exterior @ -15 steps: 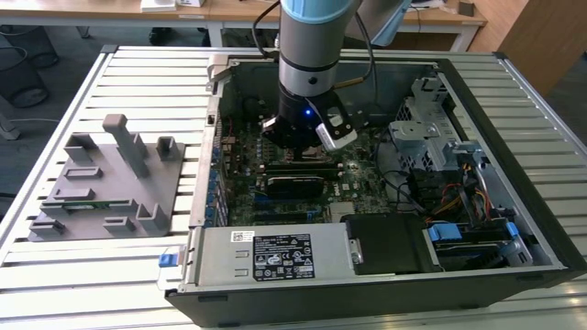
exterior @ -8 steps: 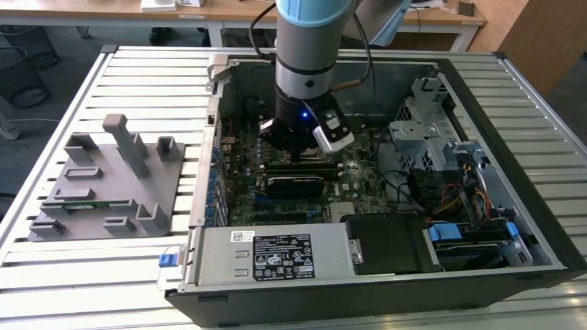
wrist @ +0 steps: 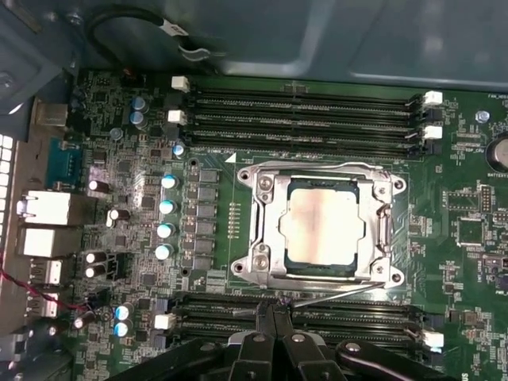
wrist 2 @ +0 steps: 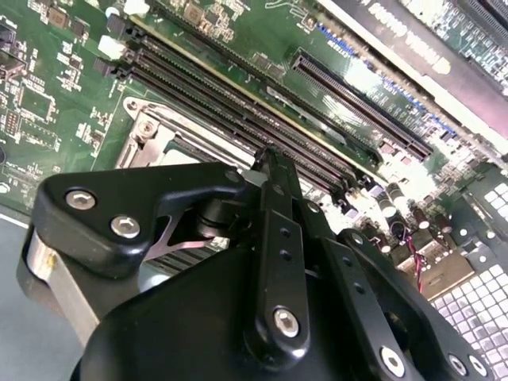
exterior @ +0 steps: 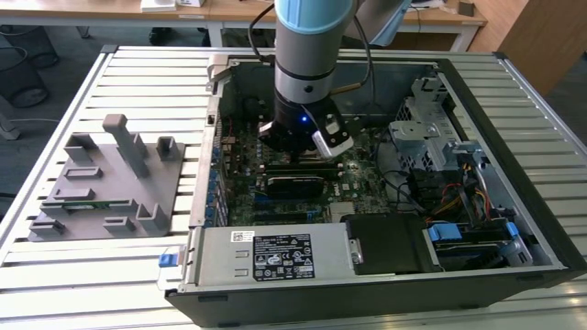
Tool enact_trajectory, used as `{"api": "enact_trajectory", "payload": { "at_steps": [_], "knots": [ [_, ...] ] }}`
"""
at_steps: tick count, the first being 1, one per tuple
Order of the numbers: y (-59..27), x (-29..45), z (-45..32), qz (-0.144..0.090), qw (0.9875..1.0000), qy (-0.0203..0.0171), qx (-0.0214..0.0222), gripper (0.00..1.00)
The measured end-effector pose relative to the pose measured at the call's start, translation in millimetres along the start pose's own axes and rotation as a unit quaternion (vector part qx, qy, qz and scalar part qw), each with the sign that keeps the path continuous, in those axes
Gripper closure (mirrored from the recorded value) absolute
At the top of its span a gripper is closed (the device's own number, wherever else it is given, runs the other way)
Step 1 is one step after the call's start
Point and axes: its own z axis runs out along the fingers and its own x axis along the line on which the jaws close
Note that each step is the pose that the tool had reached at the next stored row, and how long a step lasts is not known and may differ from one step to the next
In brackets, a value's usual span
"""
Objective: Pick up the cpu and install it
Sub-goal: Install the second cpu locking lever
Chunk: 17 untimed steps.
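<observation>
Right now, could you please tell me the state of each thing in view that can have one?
cpu: seated in the socket, metal top up.
socket frame: lying flat around the cpu.
gripper: shut, empty, fingertips together at the socket's edge.
memory slots: one holds a memory module, the others empty.
computer case: side panel off, interior exposed.
grey fixture: on the table beside the case.

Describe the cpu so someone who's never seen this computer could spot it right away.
Start at the open computer case on the slatted table, then go to the green motherboard inside it. In the first wrist view, the cpu lies in the metal socket frame between two banks of long black memory slots. It is the only flat, square, silvery plate there, just beyond the gripper.
</observation>
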Motion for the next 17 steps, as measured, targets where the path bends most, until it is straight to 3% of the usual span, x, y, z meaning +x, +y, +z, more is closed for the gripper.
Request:
{"api": "enact_trajectory", "payload": {
  "at_steps": [9, 14, 17],
  "knots": [
    [-0.8, 7.6, 6.2, 0.000, 1.0000, -0.0001, -0.0042, 0.89],
    [-1.4, 10.8, 10.7, 0.000, 0.9999, -0.0004, -0.0111, 0.89],
    [-1.7, 11.6, 12.8, 0.000, 0.9998, -0.0007, -0.0176, 0.89]
  ]
}}
